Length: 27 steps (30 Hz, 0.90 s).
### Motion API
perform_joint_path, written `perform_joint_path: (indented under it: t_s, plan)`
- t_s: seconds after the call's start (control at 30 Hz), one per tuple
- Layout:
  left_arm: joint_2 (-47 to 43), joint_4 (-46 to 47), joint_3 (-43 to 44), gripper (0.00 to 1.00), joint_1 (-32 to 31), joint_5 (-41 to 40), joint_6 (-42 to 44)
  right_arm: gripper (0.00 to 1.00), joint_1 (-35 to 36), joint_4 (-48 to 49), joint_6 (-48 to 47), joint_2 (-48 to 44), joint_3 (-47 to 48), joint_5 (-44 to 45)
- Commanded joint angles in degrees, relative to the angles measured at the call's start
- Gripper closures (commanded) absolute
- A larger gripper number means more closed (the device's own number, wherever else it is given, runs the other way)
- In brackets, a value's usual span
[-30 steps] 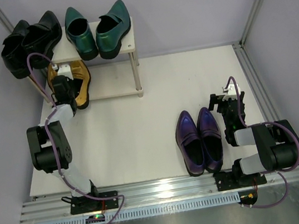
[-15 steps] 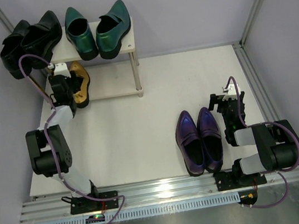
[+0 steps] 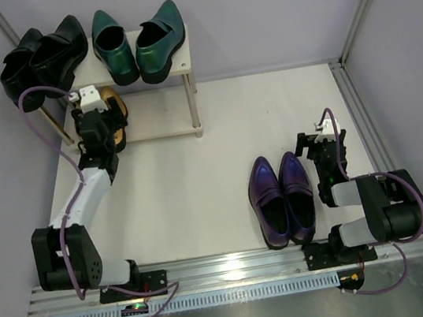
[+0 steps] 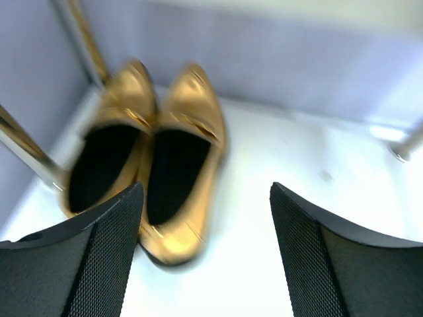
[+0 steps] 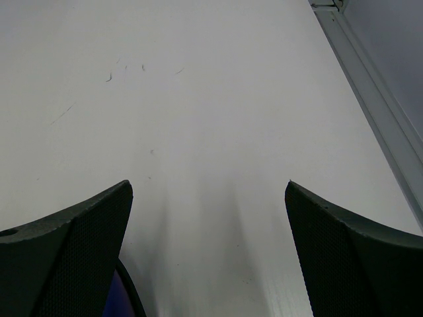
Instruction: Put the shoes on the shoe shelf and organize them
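The shoe shelf (image 3: 184,49) stands at the back left. A black pair (image 3: 41,60) and a green pair (image 3: 138,42) sit on its top board, the black ones overhanging the left end. A gold pair (image 4: 155,158) lies side by side on the lower board (image 4: 304,165), toes toward the back wall. My left gripper (image 4: 206,218) hangs open just behind their heels, with nothing between its fingers; from above it (image 3: 103,115) covers most of the gold shoes (image 3: 116,109). A purple pair (image 3: 281,196) lies on the table beside my open, empty right gripper (image 3: 317,143).
A thin metal shelf leg (image 4: 23,145) stands just left of the gold pair, with another leg (image 3: 193,105) at the right end. A metal frame rail (image 5: 370,99) runs along the table's right edge. A sliver of purple shoe (image 5: 122,297) shows by the right gripper's left finger.
My left arm drew back and up, leaving the gold shoes side by side on the lower board. The right arm has not moved.
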Motion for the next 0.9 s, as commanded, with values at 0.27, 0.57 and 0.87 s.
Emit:
perform_joint_path:
  t_s: [0.27, 0.57, 0.87]
  plan:
    - [-10.4, -20.6, -6.7, 0.32, -35.2, -8.6, -26.1, 0.03, -0.2, 2.9, 0.7, -0.7, 0.5, -0.5]
    - [9.2, -35.8, 12.7, 0.33, -61.1, -2.2, -48.9, 0.03, -0.2, 2.8, 0.8, -0.8, 0.5, -0.5]
    - [21.0, -35.1, 23.3, 0.35, -69.5, 3.6, -53.1, 0.03, -0.2, 2.8, 0.7, -0.8, 0.4, -0.5]
